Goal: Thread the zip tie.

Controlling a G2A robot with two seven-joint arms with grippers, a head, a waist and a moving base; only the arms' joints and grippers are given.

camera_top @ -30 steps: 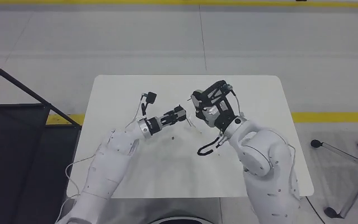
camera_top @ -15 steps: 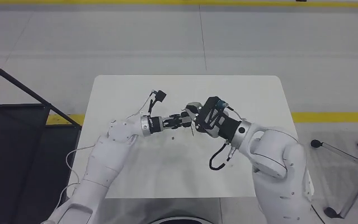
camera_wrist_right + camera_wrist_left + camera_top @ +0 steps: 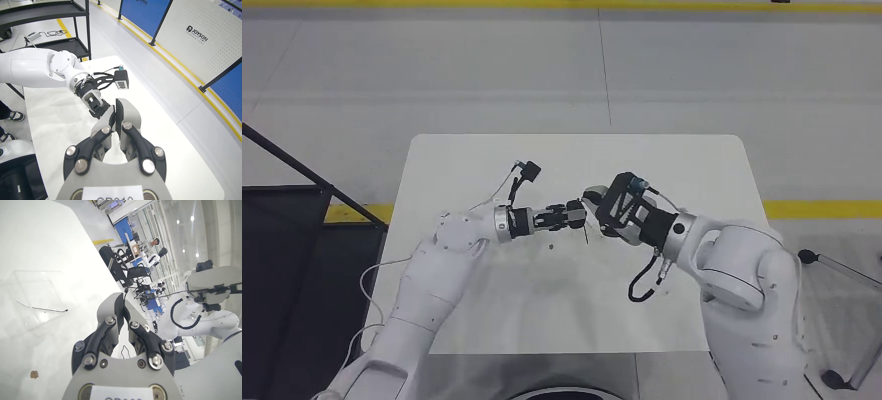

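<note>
My top camera looks down on a white rectangular table (image 3: pixel 692 160) standing on a pale grey floor, which is crossed by a yellow floor stripe (image 3: pixel 827 208). A black metal frame (image 3: pixel 287 165) stands off the table's left edge. Both arms meet over the middle of the table: the left gripper (image 3: pixel 569 212) points right and the right gripper (image 3: pixel 592 198) points left, their tips almost touching. On the left wrist camera I see the left gripper's 2 padded fingers (image 3: pixel 119 306) pinched together on a thin black plastic zip tie (image 3: pixel 125 292), whose small square head sticks out just past the fingertips. On the right wrist camera the right gripper's fingers (image 3: pixel 119 113) are also pressed shut. A thin dark strip shows in the gap below the pads, so I read it as clamped on the same tie. The left gripper sits just beyond its tips. From above, a short length of the tie runs toward the near side just under where the 2 grippers meet; I cannot tell whether its end touches the table. A second black zip tie (image 3: pixel 49 310) lies flat inside a shallow clear plastic tray (image 3: pixel 37 273) on the table, well apart from the held one. A small brown speck (image 3: pixel 34 374) lies on the tabletop near the left gripper.
</note>
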